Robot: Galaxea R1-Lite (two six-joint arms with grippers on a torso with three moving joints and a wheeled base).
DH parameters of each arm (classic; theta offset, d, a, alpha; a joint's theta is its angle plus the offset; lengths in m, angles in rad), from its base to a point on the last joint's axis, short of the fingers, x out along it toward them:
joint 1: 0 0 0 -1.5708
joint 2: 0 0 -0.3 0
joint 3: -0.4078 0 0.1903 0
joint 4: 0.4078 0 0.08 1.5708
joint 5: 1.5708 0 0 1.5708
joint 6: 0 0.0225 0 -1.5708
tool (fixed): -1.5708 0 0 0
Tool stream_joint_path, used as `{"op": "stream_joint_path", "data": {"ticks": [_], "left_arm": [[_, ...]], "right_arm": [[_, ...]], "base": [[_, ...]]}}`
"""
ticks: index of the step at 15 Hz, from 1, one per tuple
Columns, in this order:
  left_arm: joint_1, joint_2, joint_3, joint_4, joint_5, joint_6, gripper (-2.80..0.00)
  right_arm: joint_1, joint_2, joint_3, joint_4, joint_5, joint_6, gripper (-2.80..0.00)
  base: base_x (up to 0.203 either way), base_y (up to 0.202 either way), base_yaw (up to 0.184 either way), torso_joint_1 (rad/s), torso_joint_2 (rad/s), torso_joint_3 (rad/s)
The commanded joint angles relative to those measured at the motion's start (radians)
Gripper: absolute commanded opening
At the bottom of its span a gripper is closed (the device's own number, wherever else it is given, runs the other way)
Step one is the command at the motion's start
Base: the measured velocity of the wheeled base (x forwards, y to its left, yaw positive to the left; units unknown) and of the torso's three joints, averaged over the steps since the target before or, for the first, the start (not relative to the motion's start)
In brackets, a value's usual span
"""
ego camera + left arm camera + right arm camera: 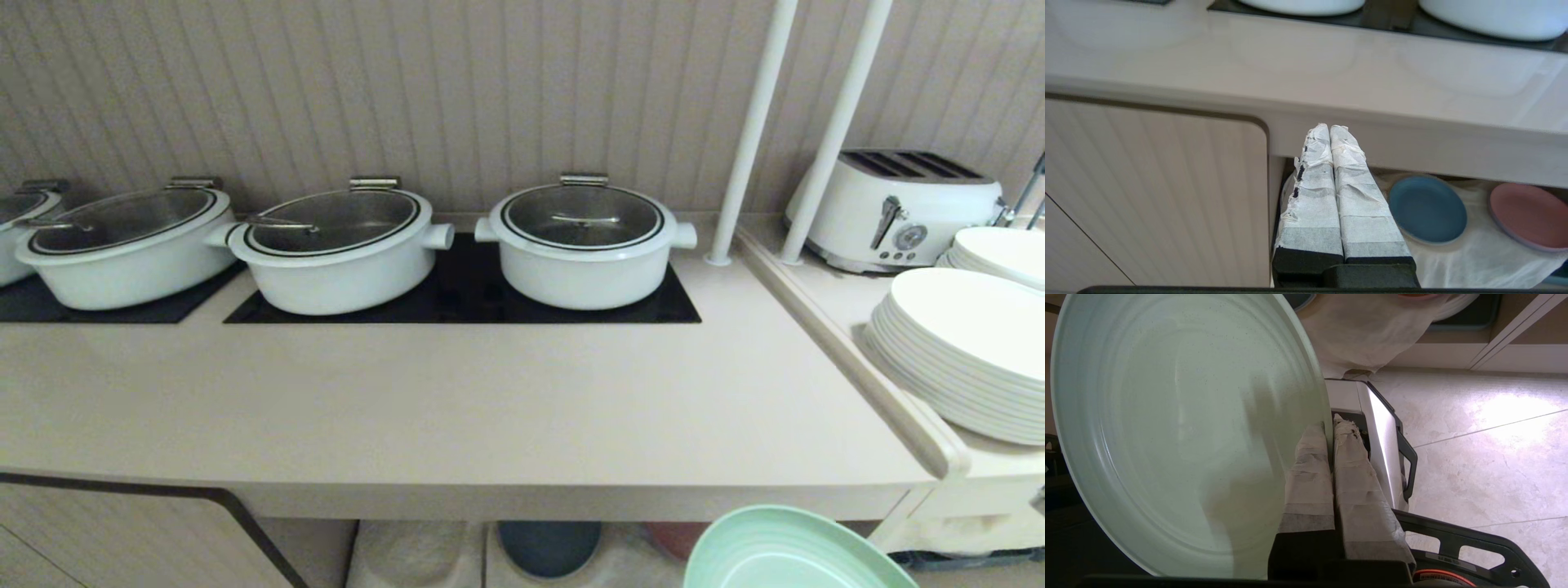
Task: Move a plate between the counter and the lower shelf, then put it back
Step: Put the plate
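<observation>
**benchbot_77:** Looking at the right gripper [1329, 428], its taped fingers are clamped on the rim of the mint-green plate [1180, 428], one finger on each face. The plate hangs below the front edge of the counter [457, 408], out in front of the lower shelf [1453, 261], resting on nothing. The dark blue plate [1427, 209] and pink plate [1529, 215] sit on the shelf's white cloth.

**panhandler:** How's it going to handle, you reckon?

**benchbot_77:** Matte plastic, so I'd guess light and stiff, not fragile. Still, an edge pinch lets a wide disc swing or pivot, and the smooth rim could slip. Gripping deeper past the raised lip seems safer to me.

**panhandler:** And the other arm?

**benchbot_77:** The left gripper [1331, 128] is parked by the cabinet with its fingers pressed together, holding nothing.
</observation>
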Motion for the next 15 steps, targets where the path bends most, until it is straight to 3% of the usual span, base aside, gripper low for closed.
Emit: {"op": "stream_joint_path", "data": {"ticks": [1, 5, 15], "left_arm": [[0.0, 0.0, 0.0, 0.0, 0.001, -0.001, -2.8], [0.0, 0.0, 0.0, 0.0, 0.001, -0.001, -2.8], [0.0, 0.0, 0.0, 0.0, 0.001, -0.001, -2.8]], "right_arm": [[0.0, 0.001, 0.0, 0.001, 0.002, 0.002, -2.8], [0.0, 0.0, 0.002, 0.001, 0.002, 0.002, -2.8], [-0.001, 0.003, -0.009, 0.001, 0.002, 0.01, -2.8]], "base": [[0.0, 0.0, 0.0, 0.2, -0.38, -0.188], [0.0, 0.0, 0.0, 0.168, -0.32, -0.161], [0.0, 0.0, 0.0, 0.003, 0.0, -0.002]]}}
